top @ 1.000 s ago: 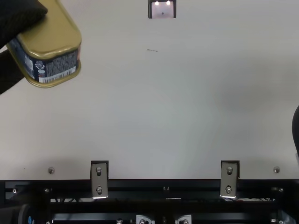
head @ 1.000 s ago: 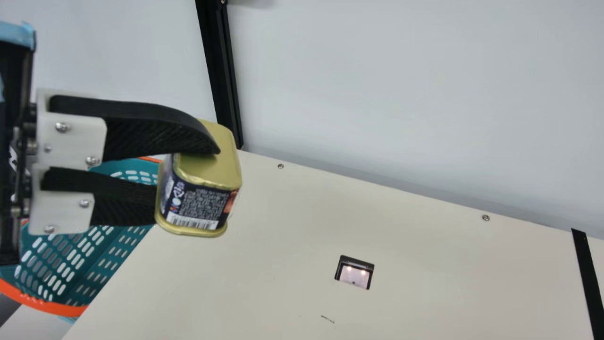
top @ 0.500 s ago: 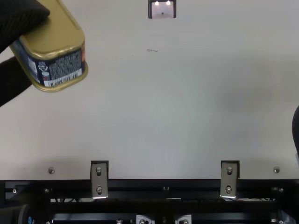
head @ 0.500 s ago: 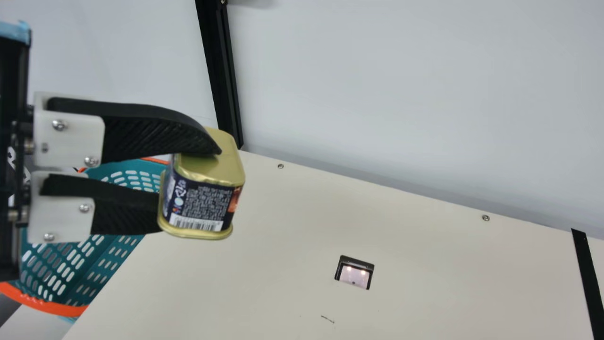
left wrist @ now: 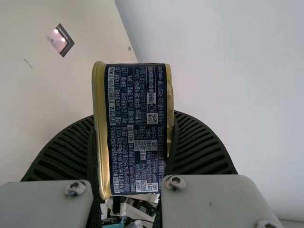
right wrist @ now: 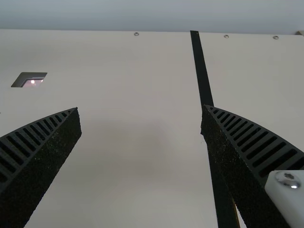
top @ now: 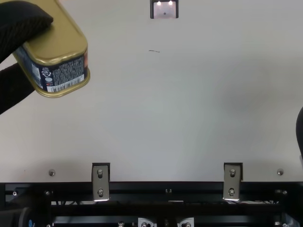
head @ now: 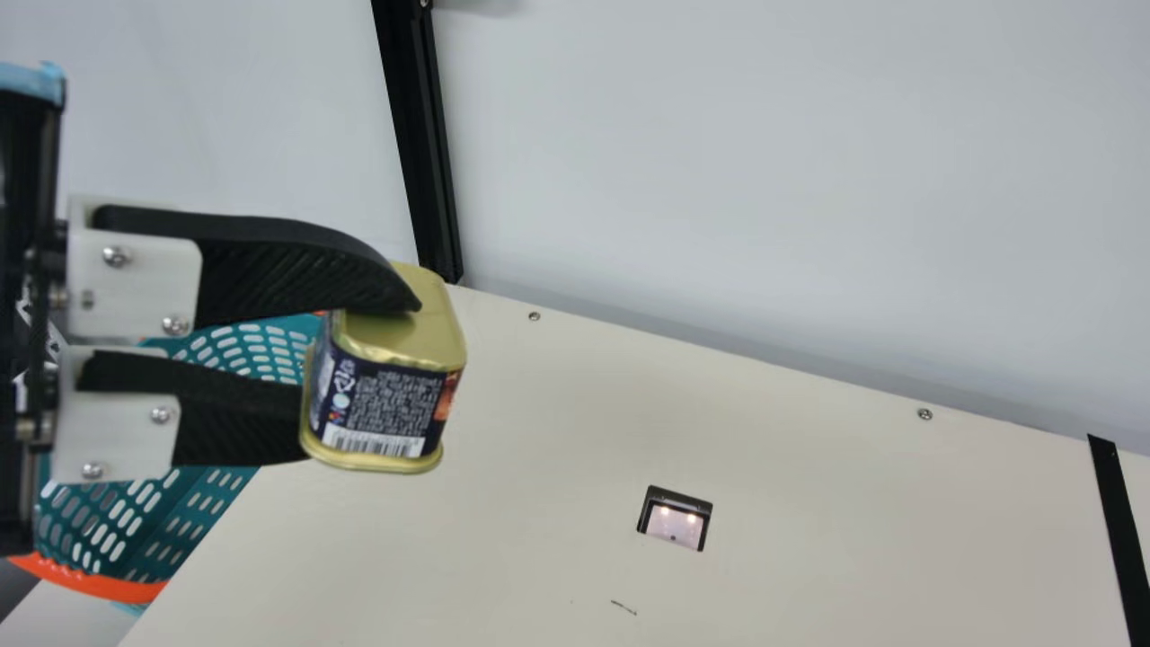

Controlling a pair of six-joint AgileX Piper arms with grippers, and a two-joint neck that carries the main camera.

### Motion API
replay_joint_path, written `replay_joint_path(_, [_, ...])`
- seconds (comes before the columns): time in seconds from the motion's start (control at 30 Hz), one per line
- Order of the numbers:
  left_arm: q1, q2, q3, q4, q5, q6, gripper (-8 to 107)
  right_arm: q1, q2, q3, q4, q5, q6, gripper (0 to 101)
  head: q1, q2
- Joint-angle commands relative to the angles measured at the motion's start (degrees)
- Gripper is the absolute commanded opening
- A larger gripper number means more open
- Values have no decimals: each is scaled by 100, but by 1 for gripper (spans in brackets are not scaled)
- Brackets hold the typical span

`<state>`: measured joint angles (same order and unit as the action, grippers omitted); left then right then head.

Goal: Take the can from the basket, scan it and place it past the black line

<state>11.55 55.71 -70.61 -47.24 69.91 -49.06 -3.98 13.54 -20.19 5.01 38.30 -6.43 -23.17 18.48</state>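
Now the black left gripper [head: 367, 373], clenching the gold-and-navy metal can [head: 386, 409], sits slightly lower in main view; scanning apparently remains. Black right gripper [right wrist: 141, 113] gapes.

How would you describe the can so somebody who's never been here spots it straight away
In the main view, go from the cream table left to the teal basket with an orange rim. In front of it, the left gripper holds the can, a rounded block. Gold ends and a dark, barcoded label set it apart from basket and black fingers.
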Motion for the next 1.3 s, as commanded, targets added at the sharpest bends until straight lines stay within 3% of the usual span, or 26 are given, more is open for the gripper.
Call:
replay_joint_path(0.0, [-15, 8, -8, 76, -1, 48, 10, 0, 0, 0, 0, 0, 0, 101, -183, -59])
replay_joint_path(0.33, [-84, 25, -90, 425, -1, 478, 10, 0, 0, 0, 0, 0, 0, 101, -183, -59])
replay_joint_path(0.73, [-483, -25, -225, 1661, -1, 1392, 10, 0, 0, 0, 0, 0, 0, 101, -183, -59])
replay_joint_path(1.27, [-1541, -89, 265, 3518, -1405, 1680, 10, 0, 0, 0, 0, 0, 0, 101, -183, -59])
